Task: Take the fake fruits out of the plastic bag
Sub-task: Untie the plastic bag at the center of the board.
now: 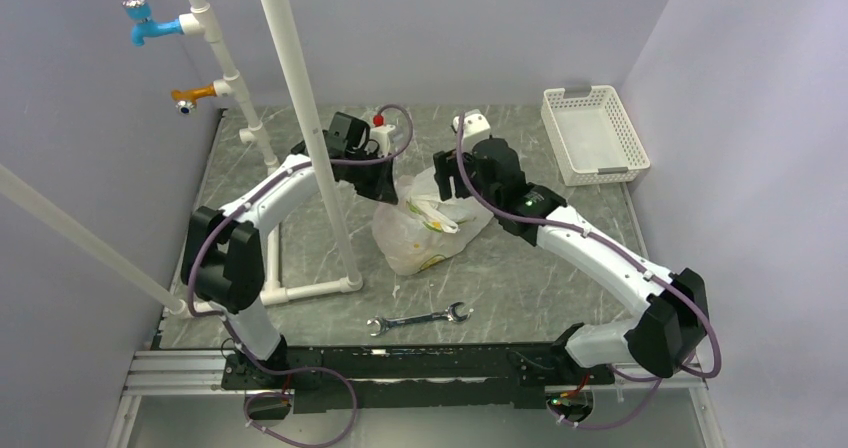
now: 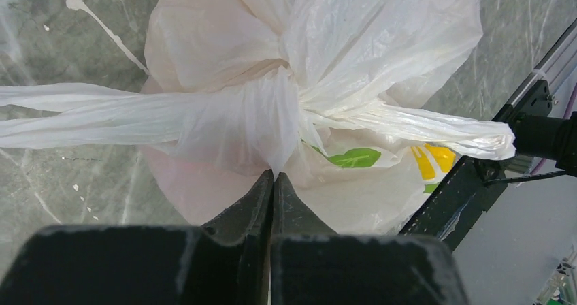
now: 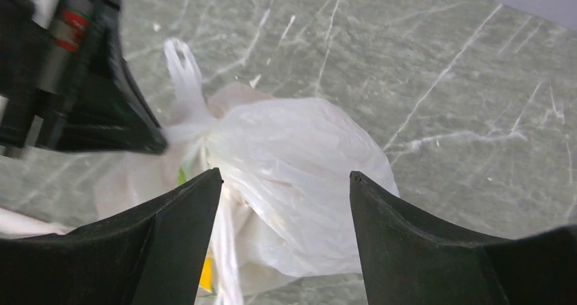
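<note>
— Location of the crinkly translucent white plastic bag (image 1: 432, 230)?
— We see it knotted at the top, lying on the grey marbled table (image 1: 520, 278) between the two arms.
— And the end effectors?
— We find the left end effector (image 2: 272, 177) pinched fully closed on the film just under the knot. The right end effector (image 3: 286, 175) gapes wide above the bag, holding nothing.

The left white-and-black arm (image 1: 270, 183) reaches forward. Black two-finger left gripper (image 2: 272, 177) is pressed together, pinching thin white plastic bag (image 2: 224, 39) film at its tips. The right arm (image 1: 590, 243) bends inward; right gripper (image 3: 285, 174) is spread wide, tilted down.
</note>
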`<state>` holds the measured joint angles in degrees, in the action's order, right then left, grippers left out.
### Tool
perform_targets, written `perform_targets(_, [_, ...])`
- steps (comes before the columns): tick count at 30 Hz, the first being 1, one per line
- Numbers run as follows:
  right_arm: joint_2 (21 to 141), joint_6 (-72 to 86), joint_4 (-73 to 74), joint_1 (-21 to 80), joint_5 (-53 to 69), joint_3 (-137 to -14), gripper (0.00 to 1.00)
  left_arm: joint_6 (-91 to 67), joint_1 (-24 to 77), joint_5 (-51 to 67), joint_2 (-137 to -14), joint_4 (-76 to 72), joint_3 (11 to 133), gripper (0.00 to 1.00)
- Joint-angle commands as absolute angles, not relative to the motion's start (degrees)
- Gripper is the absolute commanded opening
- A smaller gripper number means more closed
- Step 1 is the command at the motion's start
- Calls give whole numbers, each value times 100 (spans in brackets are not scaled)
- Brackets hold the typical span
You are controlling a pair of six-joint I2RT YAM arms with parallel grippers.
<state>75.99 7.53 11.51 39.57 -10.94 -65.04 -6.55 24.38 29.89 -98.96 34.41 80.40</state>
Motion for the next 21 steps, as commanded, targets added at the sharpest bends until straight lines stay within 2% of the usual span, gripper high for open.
perform_targets(1, [7475,-238,430,3930,-874,-6011,70,-523,2493,2998,-9294,3067,7885,5])
perform_targets(4, [7392,-754,-435,3935,-52,-5554,59,-538,2519,3012,-9138,2916,7762,3])
perform_targets(6, [7504,-990,-684,3933,327,-5515,47,-585,2533,3014,-9098,2891,7745,2])
perform_targets(7, [7588,-1011,-730,3938,324,-5550,46,-610,2539,3038,-9100,2891,7744,2])
perform_targets(13, [7887,-982,-1314,3958,418,-5501,56,-765,2550,3312,-9167,2856,7787,0])
perform_targets(16, [8124,-1243,-1453,3993,612,-5499,57,-799,2551,3349,-9176,2837,7777,0])
perform_targets(21, [8664,-1904,-869,4241,-34,-6037,56,-782,2558,3305,-9214,2923,7828,0])
